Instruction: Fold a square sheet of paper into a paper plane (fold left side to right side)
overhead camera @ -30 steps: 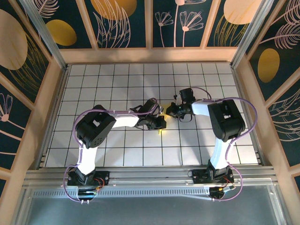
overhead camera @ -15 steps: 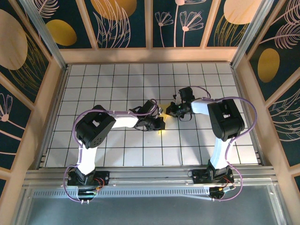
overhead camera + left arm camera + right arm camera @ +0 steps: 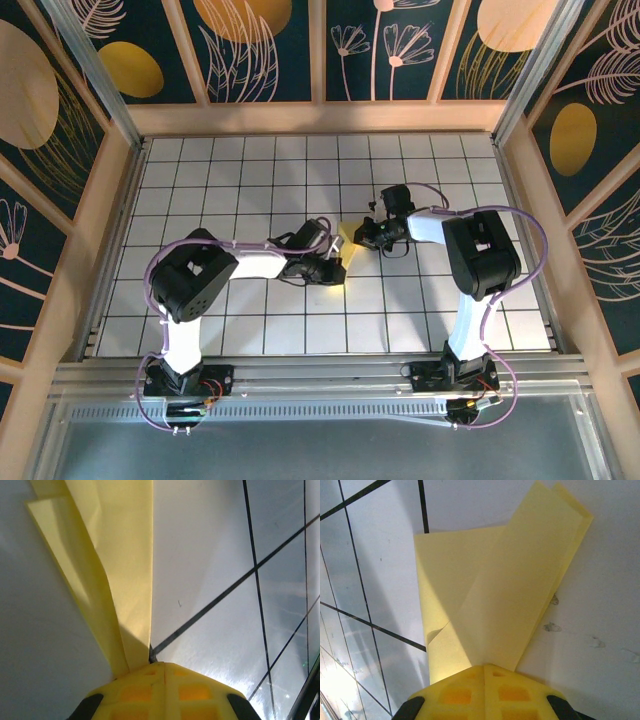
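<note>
The yellow paper is folded into a narrow, layered strip and lies on the white tiled table near its middle, between the two grippers. My left gripper is shut, its tips down on the near end of the paper; the closed yellow fingertips sit where a raised crease runs in. My right gripper is also shut, tips resting on the far right end of the paper, whose overlapping flaps spread away from the fingertips.
Wooden walls with dark painted panels enclose the table on three sides. An aluminium rail runs along the near edge by the arm bases. Black grid lines cross the tiles around the paper.
The left arm has swung its elbow leftward and its gripper has slid slightly nearer along the paper, uncovering more yellow between the grippers. The right arm has stayed put.
</note>
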Available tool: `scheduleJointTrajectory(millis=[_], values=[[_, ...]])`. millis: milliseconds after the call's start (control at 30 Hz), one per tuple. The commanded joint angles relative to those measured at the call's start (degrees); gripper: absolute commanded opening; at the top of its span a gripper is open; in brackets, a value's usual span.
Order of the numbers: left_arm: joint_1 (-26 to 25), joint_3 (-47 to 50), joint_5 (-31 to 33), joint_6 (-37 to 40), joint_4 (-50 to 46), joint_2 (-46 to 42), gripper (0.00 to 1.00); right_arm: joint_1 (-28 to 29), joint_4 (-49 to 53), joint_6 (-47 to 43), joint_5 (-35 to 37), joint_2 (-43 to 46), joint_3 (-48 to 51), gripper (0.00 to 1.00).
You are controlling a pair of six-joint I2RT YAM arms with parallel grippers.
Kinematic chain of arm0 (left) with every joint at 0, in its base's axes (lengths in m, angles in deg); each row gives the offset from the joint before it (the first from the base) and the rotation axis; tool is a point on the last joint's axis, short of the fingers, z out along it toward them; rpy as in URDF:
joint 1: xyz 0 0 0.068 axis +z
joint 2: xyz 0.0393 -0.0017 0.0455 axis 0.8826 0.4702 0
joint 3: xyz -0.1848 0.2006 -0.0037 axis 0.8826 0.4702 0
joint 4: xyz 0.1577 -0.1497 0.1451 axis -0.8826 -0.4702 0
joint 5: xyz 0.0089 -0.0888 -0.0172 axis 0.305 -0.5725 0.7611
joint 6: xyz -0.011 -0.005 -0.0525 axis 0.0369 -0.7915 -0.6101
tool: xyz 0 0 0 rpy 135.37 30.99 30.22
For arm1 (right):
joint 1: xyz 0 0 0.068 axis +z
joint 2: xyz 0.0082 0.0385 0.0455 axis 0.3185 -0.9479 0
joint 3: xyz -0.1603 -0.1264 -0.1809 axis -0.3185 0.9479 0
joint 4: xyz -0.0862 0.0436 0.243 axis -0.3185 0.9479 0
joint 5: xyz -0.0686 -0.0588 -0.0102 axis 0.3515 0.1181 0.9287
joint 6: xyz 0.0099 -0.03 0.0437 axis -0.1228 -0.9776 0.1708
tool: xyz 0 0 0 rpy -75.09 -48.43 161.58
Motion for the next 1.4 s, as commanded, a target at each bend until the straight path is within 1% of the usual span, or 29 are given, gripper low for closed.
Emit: scheduleJointTrajectory(millis=[0,200,300,367,433,500,567,700,800,867,967,1133,1233,1367], values=[[-0.82,3.67,-1.89,3.06,-7.84,-0.97,0.0,-1.28,5.77,-2.09,13.03,-5.01,0.79,0.0],[-0.54,6.01,-1.4,2.79,-5.23,-6.09,0.0,-1.12,6.95,-3.05,11.42,-3.67,-2.72,0.0],[1.4,7.41,-2.07,1.85,-2.29,-10.47,0.0,-0.84,8.64,-3.67,11.68,-1.72,-5.82,0.01],[3.49,8.76,-2.13,0.51,0.7,-14.31,0.0,-0.48,10.24,-4.09,12.95,-0.14,-7.98,0.1],[5.74,9.79,-0.93,-0.6,3.3,-17.38,0.01,0.15,11.99,-4.25,15.34,1.68,-9.65,0.21],[7.15,9.99,1.92,-1.15,4.51,-19.46,0.01,1.36,14.59,-4.27,19.51,2.81,-11.42,0.3],[8.03,9.93,6.74,-2.16,4.7,-20.82,0.04,3.04,18.03,-4.24,25.0,3.2,-13.3,0.39],[9.66,11.46,16.28,-5.99,7.46,-23.11,0.18,7.45,22.79,-2.9,35.29,3.49,-15.18,0.5],[10.67,12.65,21.26,-8.94,9.44,-24.38,0.27,10.43,25.32,-1.59,40.17,2.79,-16.13,0.55],[10.83,12.5,23.93,-9.58,9.35,-24.68,0.29,11.43,26.22,-0.94,41.59,2.0,-16.53,0.56],[10.83,11.61,25.63,-9.48,8.68,-24.36,0.3,13.98,27.8,-0.36,43.5,0.09,-17.7,0.56],[10.8,11.68,25.09,-9.53,8.58,-23.64,0.3,15.96,29.32,-0.1,46.18,-2.97,-19.54,0.56],[10.78,12.22,24.61,-10.04,9.02,-23.38,0.3,16.37,29.61,-0.01,47.37,-3.68,-19.5,0.53],[10.8,12.27,25.01,-10.28,8.69,-23.29,0.3,16.46,29.93,-0.01,48.66,-4.23,-19.3,0.42]])
